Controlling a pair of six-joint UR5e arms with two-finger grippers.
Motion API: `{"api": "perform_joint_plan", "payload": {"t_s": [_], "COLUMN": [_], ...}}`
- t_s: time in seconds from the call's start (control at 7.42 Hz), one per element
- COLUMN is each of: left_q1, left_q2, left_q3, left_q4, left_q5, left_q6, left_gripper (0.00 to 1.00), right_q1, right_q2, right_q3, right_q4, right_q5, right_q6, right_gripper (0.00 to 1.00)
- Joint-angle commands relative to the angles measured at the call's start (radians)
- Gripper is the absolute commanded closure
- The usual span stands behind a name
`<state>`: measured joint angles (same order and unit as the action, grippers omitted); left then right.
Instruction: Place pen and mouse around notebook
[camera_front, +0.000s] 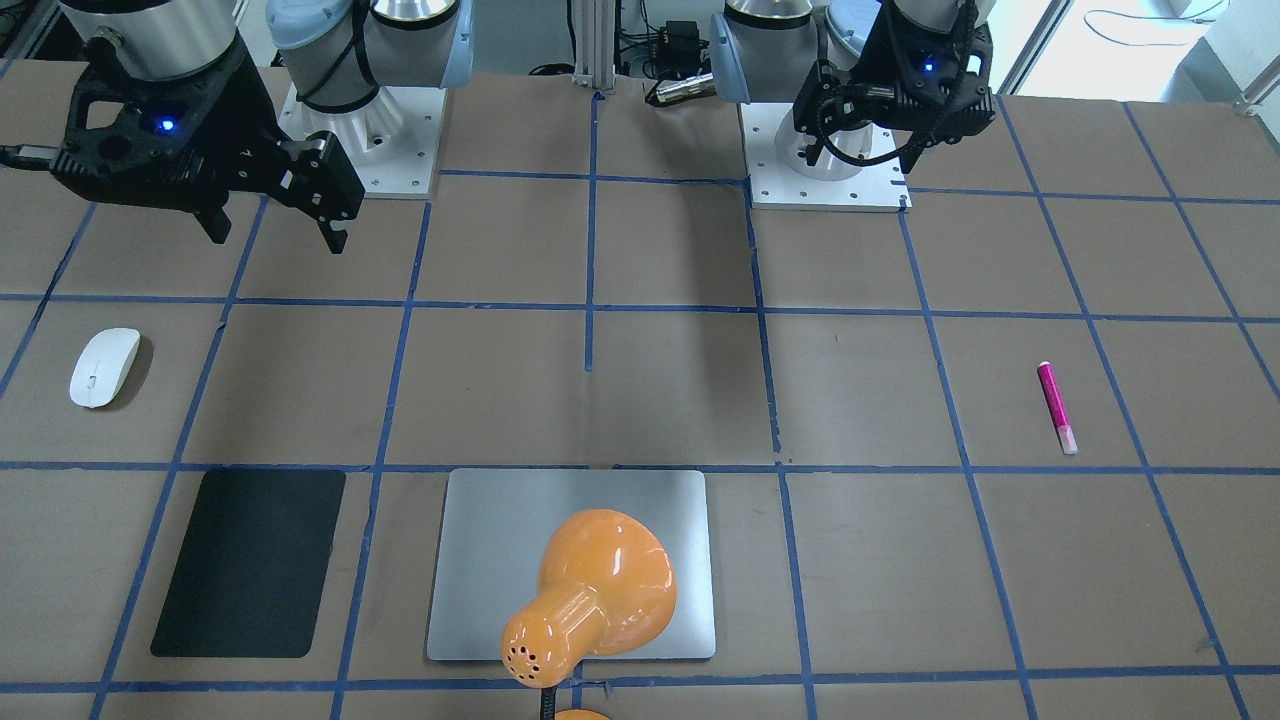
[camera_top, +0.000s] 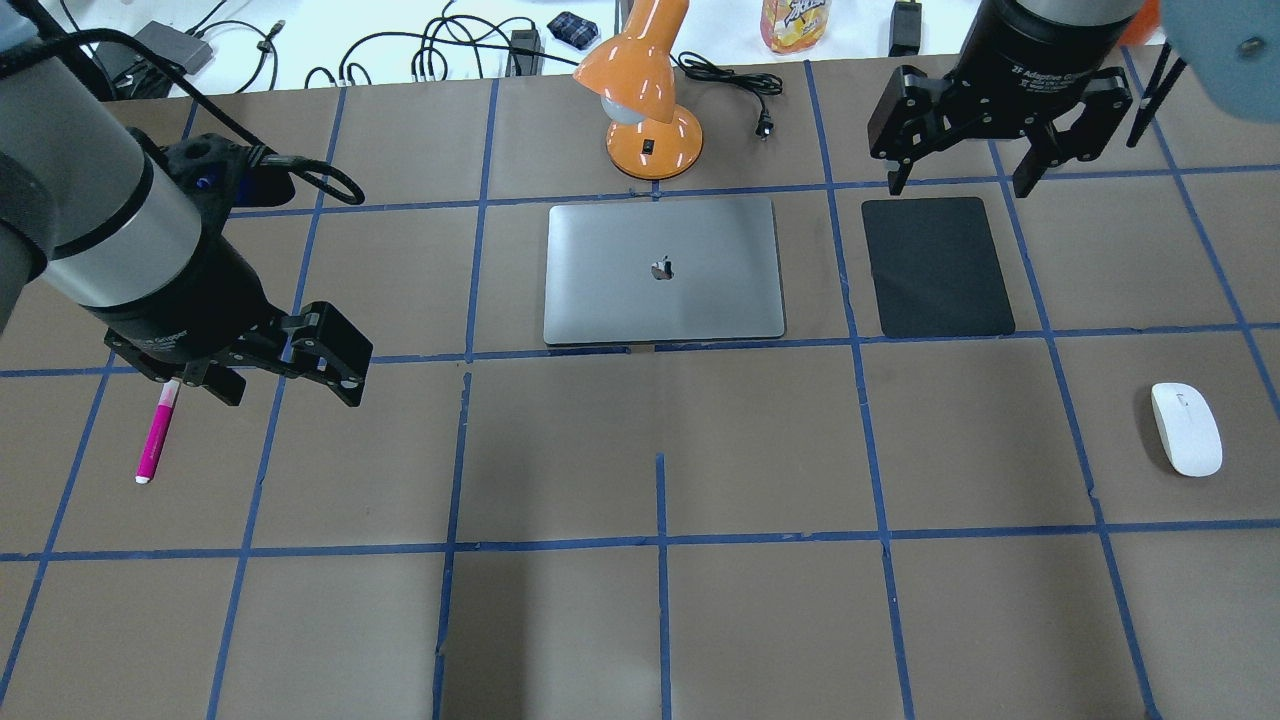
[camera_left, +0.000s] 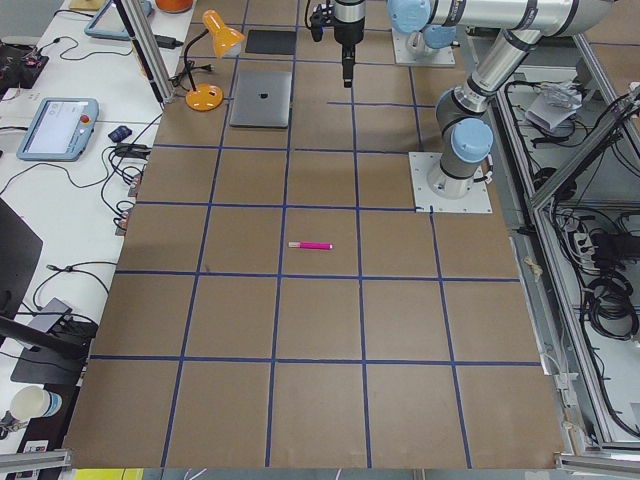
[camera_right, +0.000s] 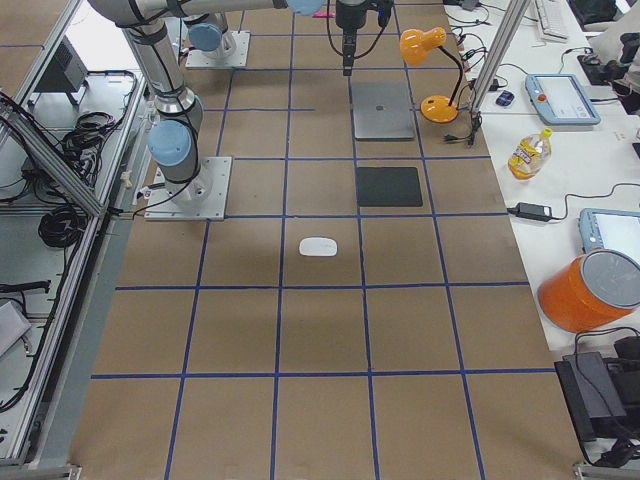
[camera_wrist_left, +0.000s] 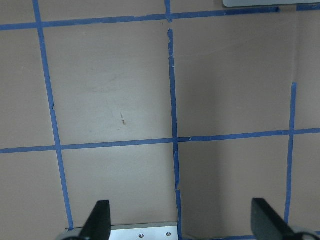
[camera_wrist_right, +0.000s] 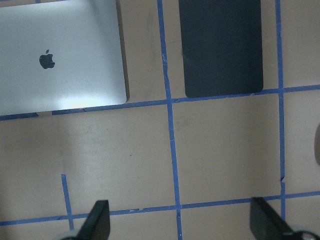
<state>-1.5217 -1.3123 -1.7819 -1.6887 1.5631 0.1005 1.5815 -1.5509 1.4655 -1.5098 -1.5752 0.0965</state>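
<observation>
Nothing placed yet. Slim magenta-pink pen (camera_top: 155, 435) lies well left of the flat silver-grey metallic notebook (camera_top: 663, 270); smooth white oval mouse (camera_top: 1186, 428) well right. Left end effector (camera_top: 285, 385) and right end effector (camera_top: 960, 182): both wide, empty.

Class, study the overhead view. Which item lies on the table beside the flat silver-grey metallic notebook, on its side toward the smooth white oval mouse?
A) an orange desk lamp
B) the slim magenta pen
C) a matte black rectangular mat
C: the matte black rectangular mat lies next to the flat silver-grey metallic notebook, on the side of the white oval mouse; the slim magenta pen lies far off on the opposite side.
</observation>
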Motion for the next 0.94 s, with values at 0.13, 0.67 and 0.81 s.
{"api": "perform_joint_plan", "payload": {"t_s": [0.13, 0.67, 0.81], "left_q1": [0.0, 0.0, 0.0], "left_q2": [-0.001, 0.001, 0.001], "left_q3": [-0.001, -0.001, 0.001], "left_q4": [0.003, 0.003, 0.003], "left_q5": [0.0, 0.0, 0.006], "left_q6": [0.002, 0.037, 0.042], "left_gripper": [0.0, 0.0, 0.0], "right_q1": [-0.001, -0.027, -0.072], "right_q2": [0.005, 0.011, 0.011], "right_q3": [-0.004, -0.002, -0.001], "right_q4": [0.0, -0.003, -0.004], "right_q5": [0.0, -0.014, -0.017], "right_q6": [-0.001, -0.07, -0.169], "right_gripper": [0.0, 0.0, 0.0]}}
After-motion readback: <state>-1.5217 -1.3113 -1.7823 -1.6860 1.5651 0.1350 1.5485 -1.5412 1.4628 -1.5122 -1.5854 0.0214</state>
